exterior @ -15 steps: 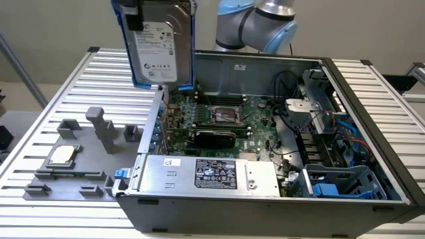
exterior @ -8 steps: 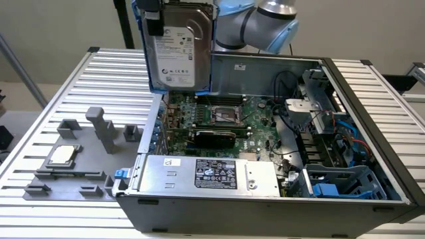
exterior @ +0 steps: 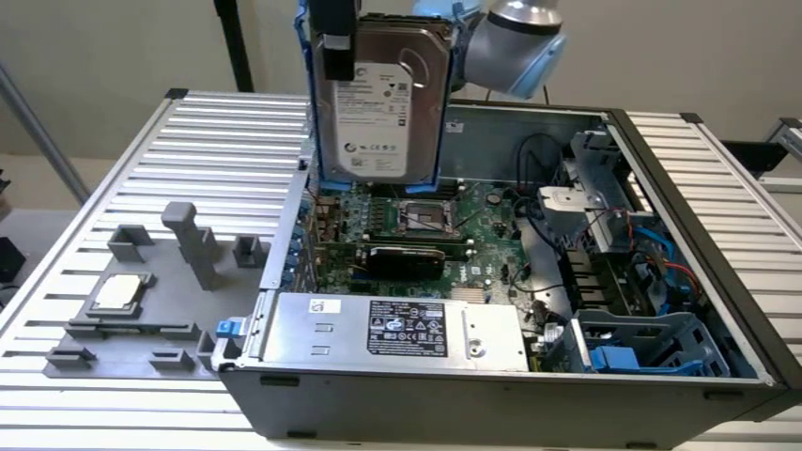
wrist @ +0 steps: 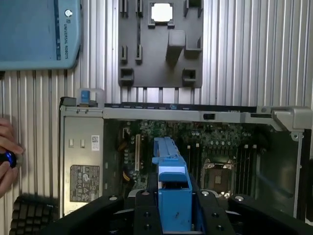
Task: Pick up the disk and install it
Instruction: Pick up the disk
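Exterior view first: the disk (exterior: 382, 103) is up in the air, hanging upright above the open case (exterior: 501, 399), roughly over the board (exterior: 426, 221), with its white label facing the camera and the blue bracket round its edges. The gripper (exterior: 336, 47) is clamped on its top end (one dark finger runs down the labelled face, and I take the other to be behind it). So the pick-up half looks done to me: the disk touches neither the table (exterior: 225, 132) nor the grey fixture (exterior: 138, 319), where just the small chip (exterior: 119, 291) sits. The install half isn't done, as far as I can judge. No part of the disk is inside the case yet, and the cage (exterior: 670, 329) at the near corner on the exterior view's right holds a blue caddy (exterior: 614, 360) but no labelled drive that I can see. Wrist view: the black fingers (wrist: 146, 205) sit tight on either side of the disk (wrist: 171, 181), seen edge-on as a blue strip, with the board well below it. The fixture and chip lie on the table beyond the case wall. A person's hand (wrist: 7, 156) is out beside the case holding something small with a blue light; can't tell what it is.
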Controlling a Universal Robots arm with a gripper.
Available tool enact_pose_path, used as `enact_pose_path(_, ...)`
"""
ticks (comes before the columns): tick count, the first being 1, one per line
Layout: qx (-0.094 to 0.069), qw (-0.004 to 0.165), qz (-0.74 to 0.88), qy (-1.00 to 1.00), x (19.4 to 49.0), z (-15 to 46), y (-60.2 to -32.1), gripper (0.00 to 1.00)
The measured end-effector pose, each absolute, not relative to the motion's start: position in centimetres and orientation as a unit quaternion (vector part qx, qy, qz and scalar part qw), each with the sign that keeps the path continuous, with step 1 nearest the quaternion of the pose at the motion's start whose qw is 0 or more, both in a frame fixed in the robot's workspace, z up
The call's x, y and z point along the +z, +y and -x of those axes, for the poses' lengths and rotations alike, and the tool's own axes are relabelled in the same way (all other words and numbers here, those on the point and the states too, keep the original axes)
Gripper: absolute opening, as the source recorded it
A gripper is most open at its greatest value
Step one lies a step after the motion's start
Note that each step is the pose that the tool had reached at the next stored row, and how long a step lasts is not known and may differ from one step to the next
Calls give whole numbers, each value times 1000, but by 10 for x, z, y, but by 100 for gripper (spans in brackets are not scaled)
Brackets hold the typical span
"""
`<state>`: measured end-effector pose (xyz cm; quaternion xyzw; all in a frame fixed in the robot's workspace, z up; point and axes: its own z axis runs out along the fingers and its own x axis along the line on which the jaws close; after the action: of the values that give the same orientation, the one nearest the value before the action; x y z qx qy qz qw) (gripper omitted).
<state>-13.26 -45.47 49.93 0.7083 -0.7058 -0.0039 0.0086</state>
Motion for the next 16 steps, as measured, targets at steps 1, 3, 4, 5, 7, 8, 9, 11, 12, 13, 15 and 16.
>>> enact_pose_path(1,-4,9,-708,-706,499,128,-457,0)
enact_pose_path(3,-4,9,-708,-706,499,119,-461,0)
enact_pose_path(4,-4,9,-708,-706,499,115,-463,0)
enact_pose_path(5,-4,9,-708,-706,499,111,-465,0)
enact_pose_path(7,-4,9,-708,-706,499,102,-470,0)
enact_pose_path(8,-4,9,-708,-706,499,98,-472,0)
enact_pose_path(9,-4,9,-708,-706,499,94,-474,0)
enact_pose_path(11,-4,9,-708,-706,499,85,-478,0)
enact_pose_path(12,-4,9,-708,-706,499,81,-480,0)
enact_pose_path(13,-4,9,-708,-706,499,76,-482,0)
enact_pose_path(15,-4,9,-708,-706,499,67,-485,0)
enact_pose_path(16,-4,9,-708,-706,499,62,-487,0)
